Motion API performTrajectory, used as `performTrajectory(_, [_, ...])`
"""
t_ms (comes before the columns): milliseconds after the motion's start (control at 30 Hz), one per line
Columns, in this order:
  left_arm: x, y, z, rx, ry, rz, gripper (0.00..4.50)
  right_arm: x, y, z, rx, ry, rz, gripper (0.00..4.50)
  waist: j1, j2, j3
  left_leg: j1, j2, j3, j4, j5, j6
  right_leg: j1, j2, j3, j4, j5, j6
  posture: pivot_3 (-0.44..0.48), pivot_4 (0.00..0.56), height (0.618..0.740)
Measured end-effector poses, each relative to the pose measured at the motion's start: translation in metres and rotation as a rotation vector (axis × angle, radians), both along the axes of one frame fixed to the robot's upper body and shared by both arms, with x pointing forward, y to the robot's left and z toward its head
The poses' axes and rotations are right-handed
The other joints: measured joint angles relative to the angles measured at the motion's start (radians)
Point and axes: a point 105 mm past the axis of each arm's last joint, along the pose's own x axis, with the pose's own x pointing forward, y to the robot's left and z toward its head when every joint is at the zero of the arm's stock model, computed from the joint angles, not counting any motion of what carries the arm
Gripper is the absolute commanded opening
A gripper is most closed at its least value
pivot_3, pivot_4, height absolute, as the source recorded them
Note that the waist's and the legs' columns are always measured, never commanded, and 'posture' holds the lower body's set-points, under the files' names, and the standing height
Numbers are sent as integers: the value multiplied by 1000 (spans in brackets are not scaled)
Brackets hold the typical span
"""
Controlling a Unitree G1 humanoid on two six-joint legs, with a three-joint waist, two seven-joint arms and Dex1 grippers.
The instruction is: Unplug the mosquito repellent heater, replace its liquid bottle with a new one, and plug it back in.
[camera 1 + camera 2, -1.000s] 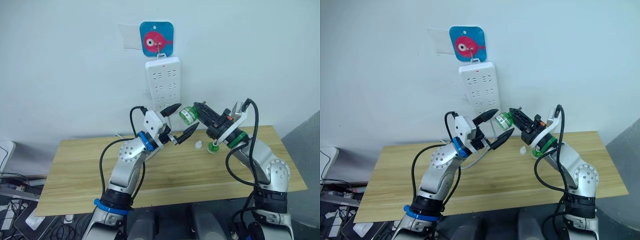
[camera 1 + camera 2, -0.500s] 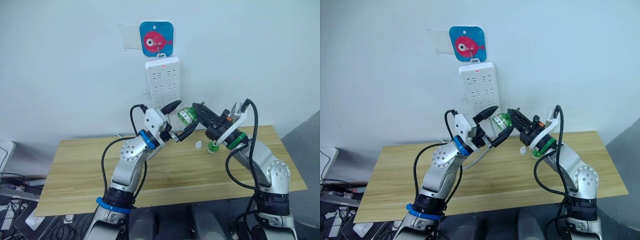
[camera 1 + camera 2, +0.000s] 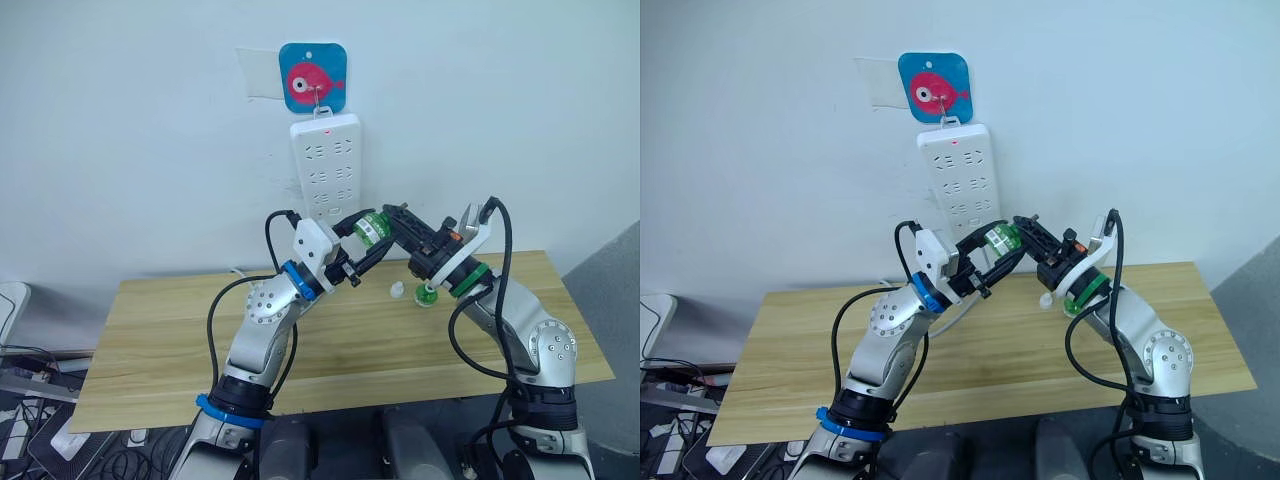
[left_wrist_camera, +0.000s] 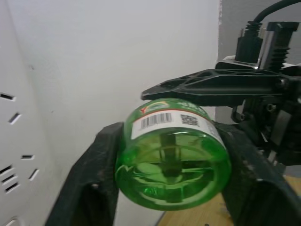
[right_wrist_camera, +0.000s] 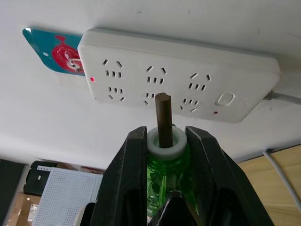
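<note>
While hanging above worktop (image 3: 150,340), left claw (image 3: 362,243) is closing fingers round base of green bottle (image 3: 374,229); right claw (image 3: 400,226) is gripping same bottle at neck, below wall power strip (image 3: 326,165); second small green bottle (image 3: 427,295) is standing on worktop, white cap (image 3: 398,291) beside it.

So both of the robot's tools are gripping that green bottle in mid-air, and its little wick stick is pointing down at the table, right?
Not quite. Both the left tool and the right tool do grip the green bottle in mid-air, but its brown wick does not point down at the table. The right wrist view shows it pointing toward the white power strip on the wall.
</note>
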Motion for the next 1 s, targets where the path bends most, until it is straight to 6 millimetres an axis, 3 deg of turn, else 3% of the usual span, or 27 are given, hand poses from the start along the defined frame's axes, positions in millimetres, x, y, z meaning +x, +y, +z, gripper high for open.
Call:
performTrajectory(133, [0,0,0,0,1,1,2254,0,0,0,-5,0,1,862,0,0,0,0,0,0,0,0,0,0,0,0,0,0,0,-87,180,740])
performTrajectory(300, [2,4,-2,3,12,24,2254,-4,2,-1,-65,-26,40,2560,0,0,0,0,0,0,0,0,0,0,0,0,0,0,0,-92,189,740])
performTrajectory(400, [4,9,-5,18,23,37,2254,-16,-1,-9,-258,-88,137,3617,2,0,0,-1,-1,0,0,0,1,1,0,0,-2,0,0,-95,196,740])
performTrajectory(467, [5,13,-7,26,33,40,2254,-28,-13,-25,-452,-111,217,4345,5,0,0,-1,-1,0,1,-1,1,2,0,0,-2,0,0,-93,199,740])
performTrajectory(600, [4,25,-14,71,51,29,2254,-43,-76,-69,-878,-37,319,4468,8,0,1,0,-1,1,1,-1,2,2,0,0,-3,0,1,-92,204,740])
performTrajectory(700, [3,26,-16,78,55,17,2254,-39,-105,-83,-1036,-22,342,4468,0,0,1,1,2,3,1,-1,2,3,2,1,-3,0,1,-90,204,740])
performTrajectory(733, [-1,25,-16,83,49,2,2254,-24,-143,-98,-1219,23,293,4468,1,1,2,1,1,5,1,-1,2,3,2,1,-4,0,1,-88,202,740])
performTrajectory(800, [-4,29,-21,92,59,9,2254,-3,-196,-108,-1412,88,161,4468,2,0,2,1,1,6,1,-1,2,3,1,2,-4,0,1,-80,205,740])
performTrajectory(867, [-3,31,-22,94,65,16,2254,10,-218,-116,-1504,108,126,4468,2,0,2,1,2,6,1,-1,2,2,1,2,-4,0,1,-80,205,740])
performTrajectory(1000, [-6,27,-19,84,56,3,2254,21,-227,-137,-1588,124,182,4468,3,0,3,1,1,4,0,-1,2,2,1,2,-4,0,1,-58,208,740])
